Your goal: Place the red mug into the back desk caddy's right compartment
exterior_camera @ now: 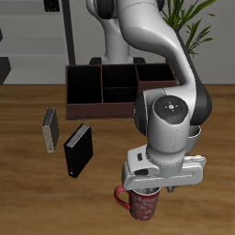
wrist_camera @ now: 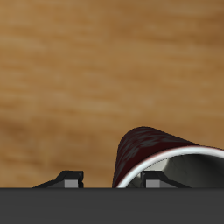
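Hovering near the counter's front edge, the gripper [exterior_camera: 147,188] jaws straddle the upright red mug's [exterior_camera: 142,206] rim; whether they pinch it, I cannot tell. The back desk caddy [exterior_camera: 119,88] lies well behind.

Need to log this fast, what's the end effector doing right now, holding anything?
End effector: at the red mug, one finger inside its rim; a firm grip cannot be told.

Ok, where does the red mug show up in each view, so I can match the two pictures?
Exterior view: the red mug is near the table's front edge, directly under the gripper, its handle poking out sideways.
Wrist view: the red mug fills the space just past the fingertips, its pale rim showing.
Shared landmark: the wooden tabletop beneath the mug.
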Controlling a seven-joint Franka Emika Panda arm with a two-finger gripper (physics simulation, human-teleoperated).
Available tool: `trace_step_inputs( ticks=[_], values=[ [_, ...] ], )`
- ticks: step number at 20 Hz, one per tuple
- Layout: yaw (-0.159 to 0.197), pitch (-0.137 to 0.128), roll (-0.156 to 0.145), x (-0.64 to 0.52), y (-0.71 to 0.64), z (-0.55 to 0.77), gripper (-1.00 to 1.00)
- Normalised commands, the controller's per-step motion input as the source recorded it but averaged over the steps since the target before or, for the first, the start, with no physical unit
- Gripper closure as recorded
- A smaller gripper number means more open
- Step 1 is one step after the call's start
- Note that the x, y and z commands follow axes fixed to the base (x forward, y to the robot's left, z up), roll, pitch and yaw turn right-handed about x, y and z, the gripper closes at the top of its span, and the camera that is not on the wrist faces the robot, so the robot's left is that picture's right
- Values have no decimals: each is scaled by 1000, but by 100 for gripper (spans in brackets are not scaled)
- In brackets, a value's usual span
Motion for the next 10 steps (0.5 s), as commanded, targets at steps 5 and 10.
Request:
trace_step_inputs(
  ticks=[5, 10],
  values=[
    [9, -11, -4, -43, -22, 99, 100],
    [-31, -33, -8, -141, -107, 260, 100]
  ],
)
